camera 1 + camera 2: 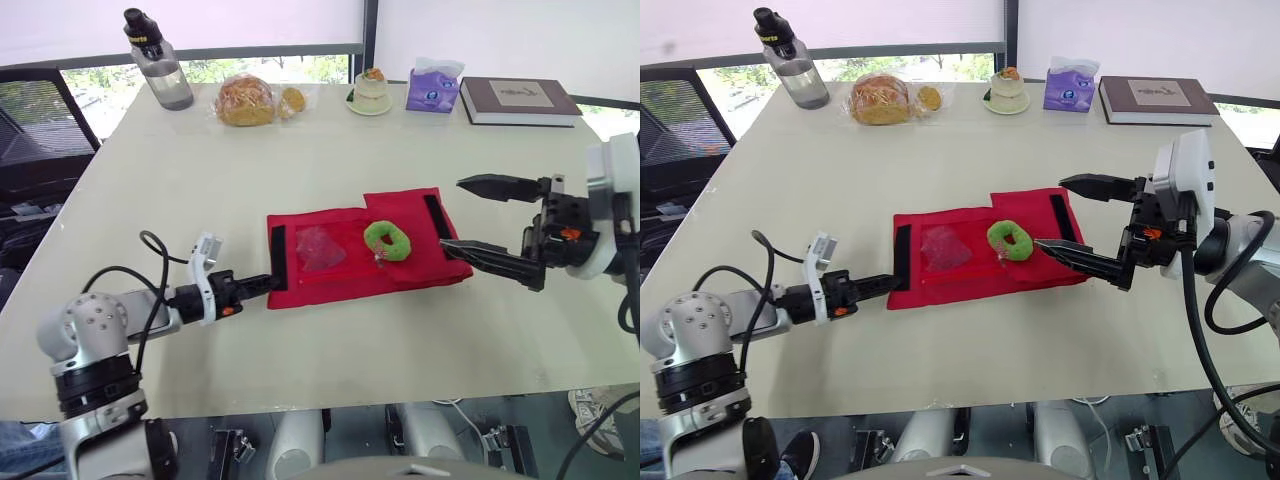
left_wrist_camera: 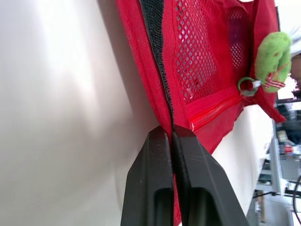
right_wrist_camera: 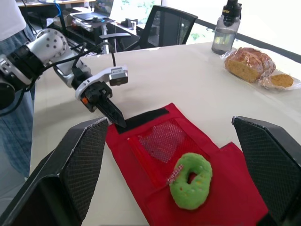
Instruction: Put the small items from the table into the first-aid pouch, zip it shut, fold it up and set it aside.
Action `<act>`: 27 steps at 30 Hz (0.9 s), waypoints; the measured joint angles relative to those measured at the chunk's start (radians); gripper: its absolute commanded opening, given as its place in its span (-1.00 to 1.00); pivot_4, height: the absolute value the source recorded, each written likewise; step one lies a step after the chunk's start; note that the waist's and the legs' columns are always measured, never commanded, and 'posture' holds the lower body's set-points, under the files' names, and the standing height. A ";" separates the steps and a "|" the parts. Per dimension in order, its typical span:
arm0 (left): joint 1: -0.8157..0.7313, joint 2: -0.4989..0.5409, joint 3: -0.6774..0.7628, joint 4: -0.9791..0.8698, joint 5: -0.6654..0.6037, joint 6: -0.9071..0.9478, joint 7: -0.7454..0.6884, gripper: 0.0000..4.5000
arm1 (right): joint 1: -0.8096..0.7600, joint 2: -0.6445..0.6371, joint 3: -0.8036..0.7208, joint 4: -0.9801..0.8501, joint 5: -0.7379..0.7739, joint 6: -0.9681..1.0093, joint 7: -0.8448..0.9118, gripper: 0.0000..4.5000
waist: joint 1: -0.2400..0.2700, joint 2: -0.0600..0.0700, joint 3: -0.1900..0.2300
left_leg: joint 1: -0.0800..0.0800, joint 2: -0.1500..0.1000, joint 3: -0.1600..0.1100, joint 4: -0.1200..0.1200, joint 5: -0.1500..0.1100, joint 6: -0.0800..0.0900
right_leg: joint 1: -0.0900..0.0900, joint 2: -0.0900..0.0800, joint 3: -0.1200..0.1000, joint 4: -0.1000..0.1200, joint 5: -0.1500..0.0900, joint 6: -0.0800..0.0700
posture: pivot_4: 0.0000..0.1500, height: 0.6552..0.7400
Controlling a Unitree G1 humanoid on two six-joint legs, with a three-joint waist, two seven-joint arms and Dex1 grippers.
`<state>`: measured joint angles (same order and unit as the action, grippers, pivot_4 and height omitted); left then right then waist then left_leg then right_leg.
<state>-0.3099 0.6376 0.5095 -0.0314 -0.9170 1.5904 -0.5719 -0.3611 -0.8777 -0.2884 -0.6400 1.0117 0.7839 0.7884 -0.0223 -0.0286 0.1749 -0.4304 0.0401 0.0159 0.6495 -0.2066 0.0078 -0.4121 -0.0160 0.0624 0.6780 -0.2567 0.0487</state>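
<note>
Two grippers: the left gripper (image 1: 270,281) sat at one short end of the first-aid pouch (image 1: 340,285), the right gripper (image 1: 451,214) at the other.
Left jaws: pinched shut on the pouch's edge, right by its black strip (image 1: 278,255).
Right jaws: spread wide and holding nothing, tips well above the table at the pouch's other end.
Key relation: the green ring (image 1: 380,237) lay ahead of the right jaws, well below their tips and well apart from the left jaws, so the right arm was the nearer.
Pouch axis: the long side ran from the left jaws across to the right jaws, flat and unfolded on the counter (image 1: 300,160).
Ring's place: on top of the red cloth, outside the mesh pocket (image 1: 320,248), between that pocket and the right jaws.
Ring's look: soft, fuzzy and bright green, with a hole through it and a small striped tag hanging off it.
Pouch's look: red fabric, lying open, with a black strip at each end; whether the pocket held anything could not be told.
Likely grasp: the right jaws would probably need to close across the ring's band.
</note>
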 measured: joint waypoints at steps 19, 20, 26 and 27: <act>-0.266 0.425 -0.538 0.367 0.261 -0.498 -0.738 -1.00 | -0.277 0.255 0.562 0.501 -0.600 -0.321 0.127 -0.03 | 0.002 0.000 0.001 | -0.004 0.000 0.003 -0.001 0.000 0.000 | -0.006 0.000 -0.002 0.000 0.000 -0.001 | 1.00 0.97; -0.299 0.428 -0.562 0.380 0.278 -0.514 -0.764 -1.00 | -0.288 0.269 0.586 0.535 -0.628 -0.342 0.139 -0.23 | 0.004 0.000 0.001 | -0.004 0.000 0.003 -0.001 0.000 0.000 | -0.006 0.000 -0.002 0.000 0.000 0.000 | 1.00 0.97; -0.431 0.427 -0.655 0.396 0.347 -0.548 -0.882 -1.00 | -0.308 0.342 0.660 0.704 -0.763 -0.455 0.191 -0.99 | 0.006 0.000 0.001 | -0.005 0.000 0.002 -0.001 0.000 0.000 | -0.006 0.000 -0.002 0.000 0.001 0.002 | 1.00 0.97; -0.442 0.425 -0.657 0.385 0.346 -0.546 -0.889 -1.00 | -0.311 0.346 0.668 0.720 -0.780 -0.469 0.192 -0.99 | 0.006 0.000 0.001 | -0.005 0.000 0.002 0.000 0.000 0.000 | -0.006 0.000 -0.002 0.000 0.001 0.002 | 1.00 0.97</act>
<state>-0.7515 1.0624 -0.1474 0.3532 -0.5707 1.0444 -1.4612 -0.6724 -0.5316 0.3794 0.0800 0.2321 0.3151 0.9808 -0.0162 -0.0285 0.1763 -0.4356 0.0399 0.0182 0.6491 -0.2066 0.0078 -0.4178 -0.0160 0.0602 0.6780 -0.2558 0.0502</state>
